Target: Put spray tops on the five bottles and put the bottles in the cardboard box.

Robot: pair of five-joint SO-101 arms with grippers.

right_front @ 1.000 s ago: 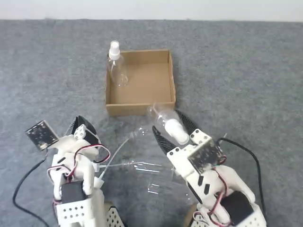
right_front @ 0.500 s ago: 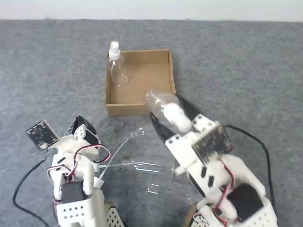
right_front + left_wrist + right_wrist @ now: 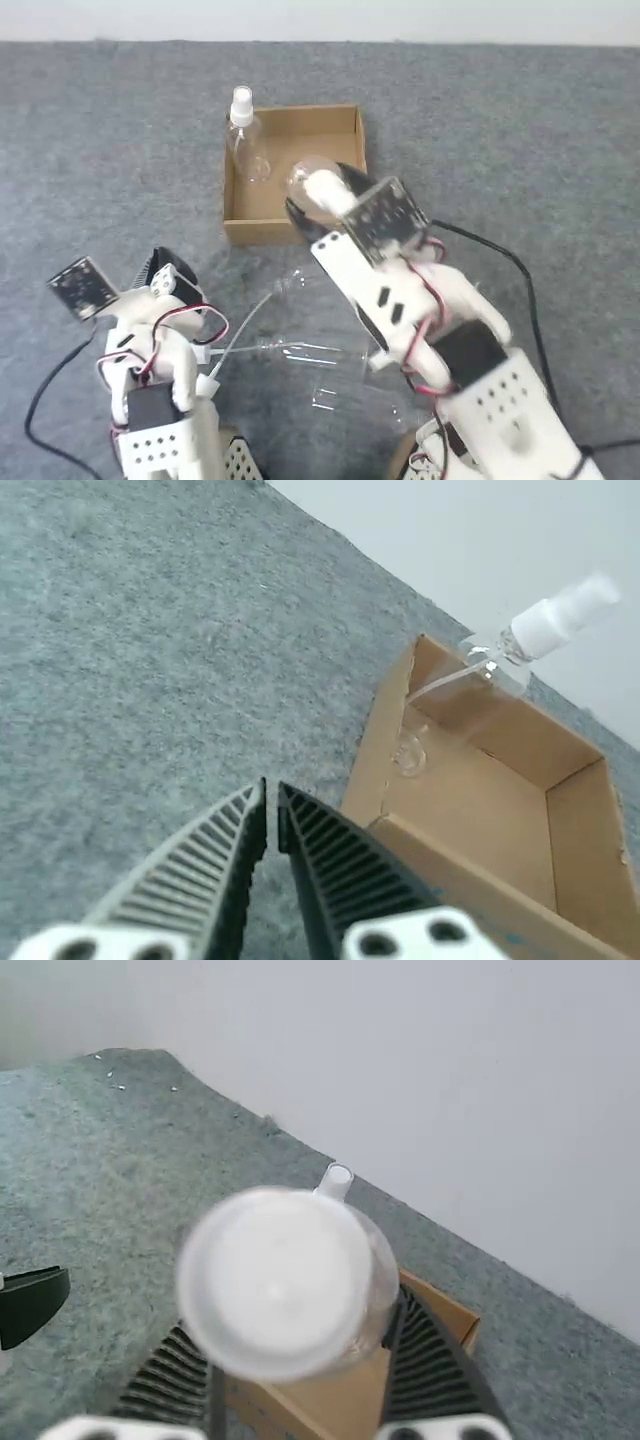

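The right arm's jaws grasp a clear plastic bottle with a white spray top (image 3: 312,186) over the near wall of the brown cardboard box (image 3: 364,150); the left arm's jaws hang clenched, empty, above the grey desk (image 3: 520,130).

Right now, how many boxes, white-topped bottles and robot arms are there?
Cardboard box: 1
White-topped bottles: 2, the boxed bottle and the held bottle in the right gripper
Robot arms: 2, left arm and right arm
Total: 5
Loose clear pieces on the table are too faint to count.
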